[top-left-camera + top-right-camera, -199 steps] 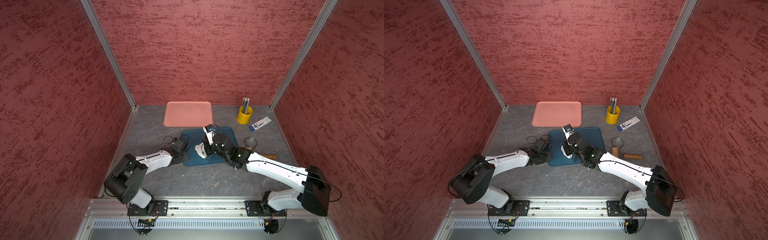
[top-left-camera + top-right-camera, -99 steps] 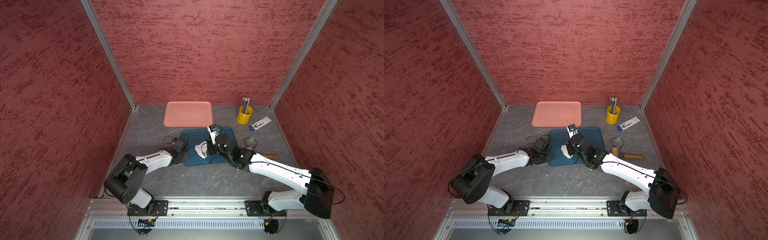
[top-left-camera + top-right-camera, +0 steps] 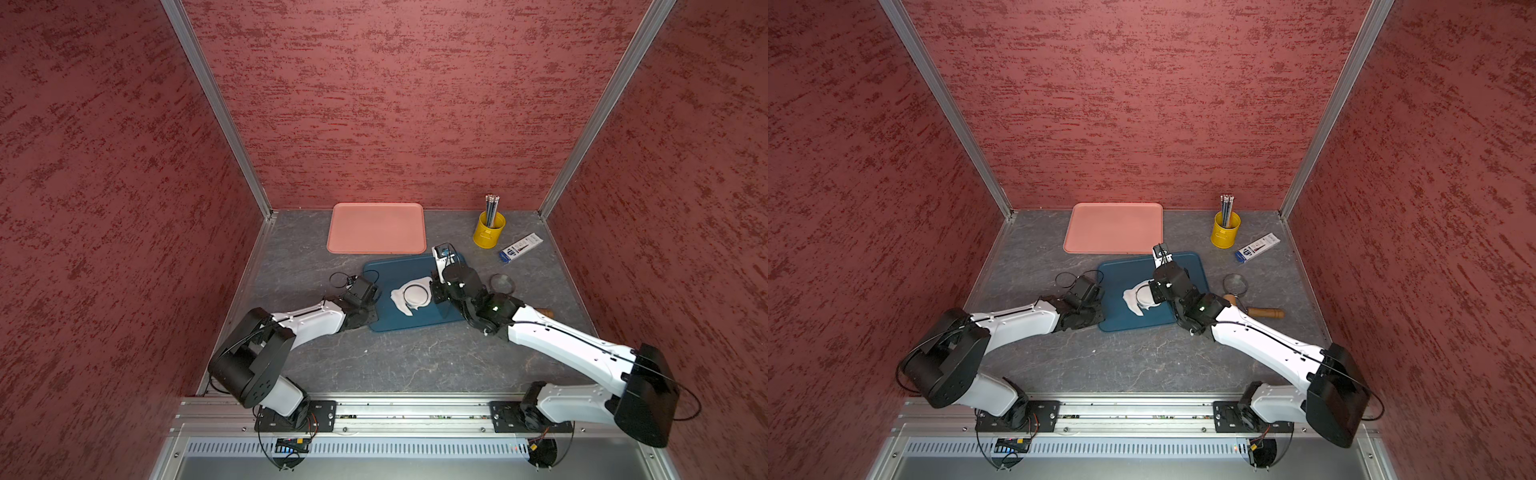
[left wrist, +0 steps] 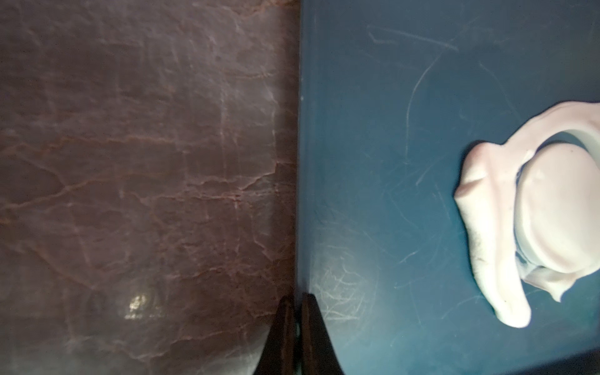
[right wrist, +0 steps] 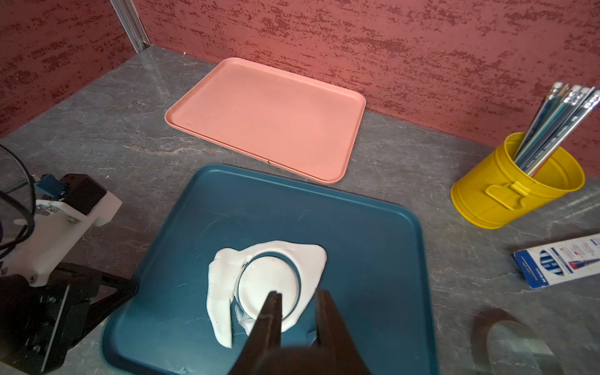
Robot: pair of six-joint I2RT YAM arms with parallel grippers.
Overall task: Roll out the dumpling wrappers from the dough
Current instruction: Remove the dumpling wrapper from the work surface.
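Red textured walls on three sides; grey stone tabletop [image 3: 395,357].

Both top views: pink tray [image 3: 376,227] far, blue tray [image 3: 390,270] nearer, mid-table. On the blue tray lies the dough [image 3: 397,296], flat and irregular, with one round dumpling wrapper [image 3: 417,294] outlined by a circular groove inside it. At the dough's right edge, the right gripper [image 3: 434,291]; at the tray's left rim, the left gripper [image 3: 371,311]. Right of the tray: metal ring [image 3: 502,283], rolling pin [image 3: 1264,312]. Far right: yellow cup [image 3: 488,235].

Left wrist view: fingers [image 4: 279,341] pinched together, one either side of the rim, clamped on the blue tray.

Right wrist view: jaws a narrow gap apart, something blurred held between them, above the wrapper's near edge; contact cannot be told.
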